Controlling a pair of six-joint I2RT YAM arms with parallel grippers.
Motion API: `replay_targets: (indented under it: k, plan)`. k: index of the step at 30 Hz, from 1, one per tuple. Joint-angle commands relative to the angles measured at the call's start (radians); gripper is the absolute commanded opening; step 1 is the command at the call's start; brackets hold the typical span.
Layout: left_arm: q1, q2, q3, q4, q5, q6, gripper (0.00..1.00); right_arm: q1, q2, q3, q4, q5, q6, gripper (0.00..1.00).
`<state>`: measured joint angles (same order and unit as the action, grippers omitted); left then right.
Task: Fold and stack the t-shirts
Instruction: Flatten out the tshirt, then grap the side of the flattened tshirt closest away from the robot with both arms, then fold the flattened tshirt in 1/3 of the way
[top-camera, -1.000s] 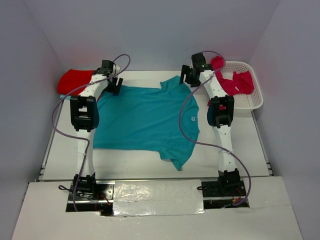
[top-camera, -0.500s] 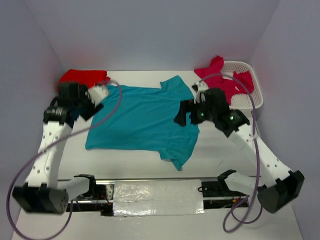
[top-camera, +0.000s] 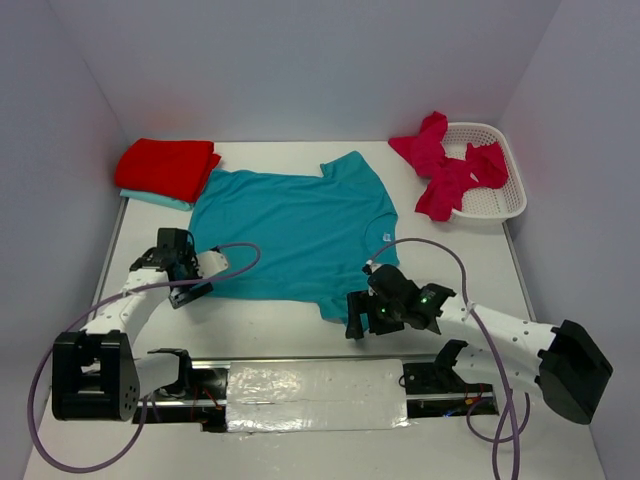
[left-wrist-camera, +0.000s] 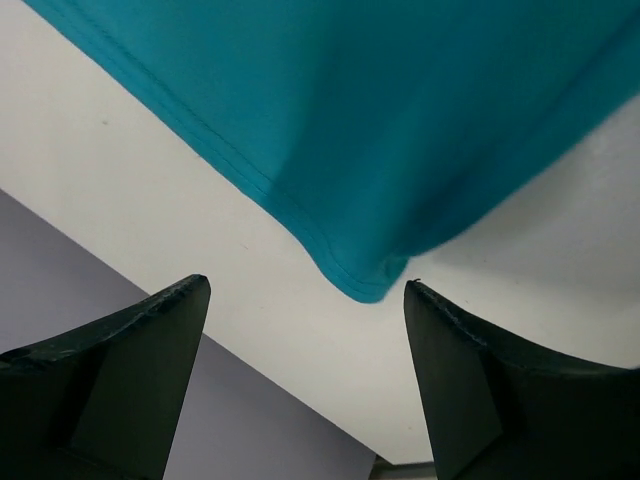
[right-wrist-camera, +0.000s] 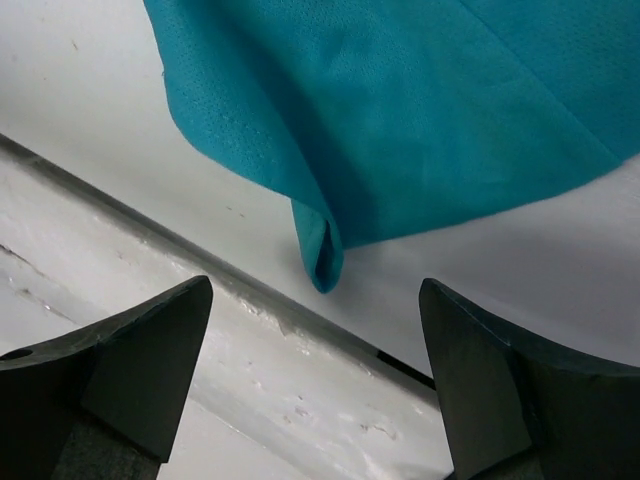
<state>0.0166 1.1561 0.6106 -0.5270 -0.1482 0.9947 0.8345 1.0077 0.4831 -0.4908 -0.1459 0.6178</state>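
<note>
Counter: it carried the teal t-shirt, spread flat in the middle.
Teal t-shirt: its long axis ran side to side, hem on my left and collar on my right.
Other t-shirts: a folded red t-shirt lay off its far-left corner, and magenta t-shirts spilled from the basket off its far-right side.
Left fingers: spread apart and empty, at the shirt's near-left edge.
Right fingers: spread apart and empty, at its near-right edge.
Hem corner: it lay straight ahead of my left fingers, off-centre in their gap, untouched.
Sleeve tip: curled over, it lay dead ahead of my right fingers, apart from both.
Judgement: each arm had its own near corner, so I needed a short push forward before closing.
</note>
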Motion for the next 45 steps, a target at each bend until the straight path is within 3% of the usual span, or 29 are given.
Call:
replay_targets:
  k: [1,5,6,10,12,13,15,16,17,18,19,24,30,32,37,40,45]
  plan:
    - [0.005,-0.002,-0.037,0.097,-0.014,0.008,0.91,0.032,0.023,-0.02,0.133,0.026,0.062,0.91]
    - [0.005,-0.01,-0.1,0.191,-0.01,0.016,0.91,0.049,0.11,0.0,0.155,0.042,0.059,0.85]
    - [0.003,0.0,-0.1,0.214,-0.007,0.001,0.91,0.049,0.138,0.011,0.159,0.043,0.05,0.78]
    - [0.003,0.027,-0.081,0.245,0.053,-0.036,0.89,0.049,0.196,0.025,0.182,0.051,0.048,0.7]
    - [0.003,0.036,-0.063,0.22,0.084,-0.042,0.87,0.049,0.225,0.034,0.179,0.045,0.049,0.58]
    - [0.003,0.039,-0.06,0.196,0.096,-0.039,0.81,0.049,0.229,0.035,0.182,0.04,0.051,0.53]
    - [0.003,0.036,-0.069,0.193,0.107,-0.033,0.68,0.049,0.232,0.037,0.181,0.045,0.056,0.27]
    - [0.003,0.034,-0.072,0.168,0.11,-0.03,0.56,0.049,0.227,0.037,0.164,0.051,0.059,0.18]
    - [0.003,0.03,-0.072,0.154,0.114,-0.028,0.45,0.048,0.214,0.044,0.146,0.078,0.059,0.0]
    - [0.003,0.024,-0.069,0.138,0.114,-0.034,0.07,0.048,0.203,0.052,0.082,0.098,0.056,0.0]
    - [0.003,0.014,-0.068,0.128,0.107,-0.048,0.0,0.048,0.186,0.06,0.048,0.117,0.054,0.0]
    - [0.003,-0.122,-0.032,-0.014,0.14,-0.077,0.0,0.012,-0.009,0.155,-0.19,0.138,0.019,0.0]
    - [0.0,-0.295,-0.015,-0.246,0.141,-0.041,0.0,0.008,-0.073,0.281,-0.542,0.143,0.016,0.0]
    - [-0.001,-0.303,0.02,-0.267,0.174,-0.056,0.0,-0.011,-0.066,0.354,-0.581,0.205,-0.003,0.0]
    - [-0.009,-0.109,0.225,-0.289,0.199,-0.155,0.0,-0.223,0.101,0.521,-0.519,0.333,-0.229,0.0]
    - [-0.01,0.064,0.331,-0.234,0.162,-0.211,0.0,-0.326,0.226,0.596,-0.358,0.33,-0.384,0.0]
    - [-0.009,0.269,0.461,-0.182,0.099,-0.245,0.0,-0.373,0.498,0.78,-0.256,0.394,-0.53,0.0]
